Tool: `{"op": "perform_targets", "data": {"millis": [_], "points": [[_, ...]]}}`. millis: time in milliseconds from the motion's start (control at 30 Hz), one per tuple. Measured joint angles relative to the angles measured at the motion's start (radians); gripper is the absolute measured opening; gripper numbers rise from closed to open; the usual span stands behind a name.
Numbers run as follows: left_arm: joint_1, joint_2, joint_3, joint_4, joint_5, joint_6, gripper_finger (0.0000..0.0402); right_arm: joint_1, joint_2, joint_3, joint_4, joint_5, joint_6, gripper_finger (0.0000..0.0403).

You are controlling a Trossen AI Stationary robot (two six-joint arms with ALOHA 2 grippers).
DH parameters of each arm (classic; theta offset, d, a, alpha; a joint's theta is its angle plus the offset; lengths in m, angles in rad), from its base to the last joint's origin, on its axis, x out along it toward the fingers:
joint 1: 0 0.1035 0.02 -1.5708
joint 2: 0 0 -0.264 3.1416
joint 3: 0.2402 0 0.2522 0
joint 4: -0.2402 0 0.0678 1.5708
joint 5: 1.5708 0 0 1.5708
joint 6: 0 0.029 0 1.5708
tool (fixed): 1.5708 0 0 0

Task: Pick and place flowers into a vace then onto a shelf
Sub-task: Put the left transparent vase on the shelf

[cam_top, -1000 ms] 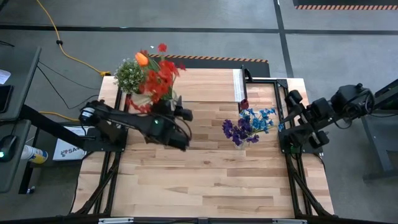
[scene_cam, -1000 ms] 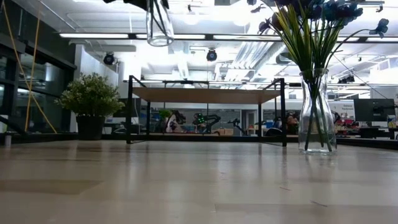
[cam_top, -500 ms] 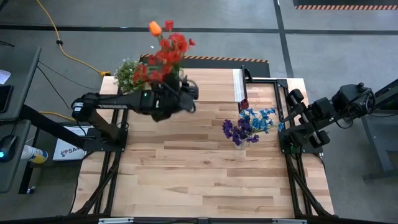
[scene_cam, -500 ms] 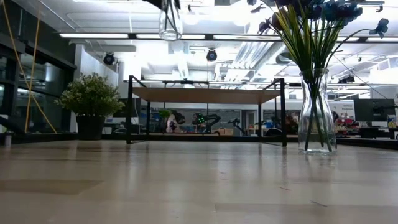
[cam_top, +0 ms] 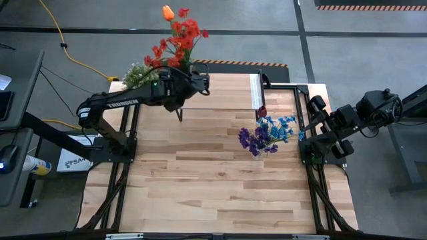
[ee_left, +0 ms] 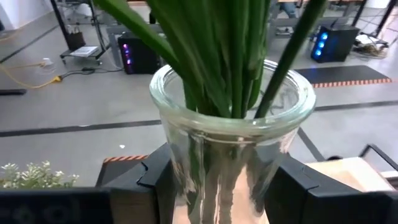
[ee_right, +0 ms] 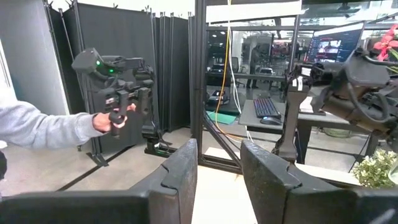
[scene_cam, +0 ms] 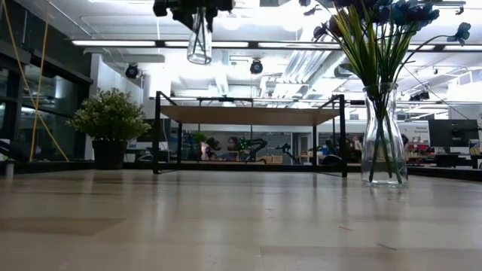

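Observation:
A clear glass vase (scene_cam: 199,38) with red flowers and an orange tulip (cam_top: 179,37) hangs high above the left end of the shelf (scene_cam: 248,114), in my left gripper (cam_top: 189,83). The wood-topped shelf (cam_top: 227,90) stands on black legs at the table's far side, with a white strip (cam_top: 255,90) toward its right end. A second glass vase (scene_cam: 384,135) with purple and blue flowers (cam_top: 265,135) stands on its base on the table, right of centre. My right gripper (ee_right: 219,174) waits open and empty at the table's right edge. My left gripper pinches the vase's neck (ee_left: 230,168), just below the rim, between its two fingers (ee_left: 155,180). The fingers come nearly level from the table's left side. The vase is upright and lifted clear, with the green stems standing in it and the blooms above.
A bushy pale-green potted plant (cam_top: 137,77) stands at the far left corner, close to my left arm. A small dark red bud (cam_top: 261,111) shows by the shelf's right end. A person's hand (ee_right: 112,121) holds a device in the room beyond.
My left gripper has carried the vase from the table's middle toward the far edge and upward, turning as it went. The vase was tilted and now hangs upright over the shelf's left end.

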Motion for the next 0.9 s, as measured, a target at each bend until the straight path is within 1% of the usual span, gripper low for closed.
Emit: {"op": "perform_targets", "data": {"millis": [200,600,900], "points": [[0.036,0.004,0.000,0.019,-0.001,0.000,0.0210,0.000,0.000,0.000,0.000,0.000,-0.037,0.0114],[0.085,0.108,-0.001,0.070,0.002,0.002,0.0210,0.000,-0.006,0.000,-0.001,0.000,-0.045,0.0114],[0.110,0.164,0.000,0.151,0.008,-0.001,0.0210,0.000,-0.020,0.000,-0.016,0.000,-0.038,0.0114]]}}
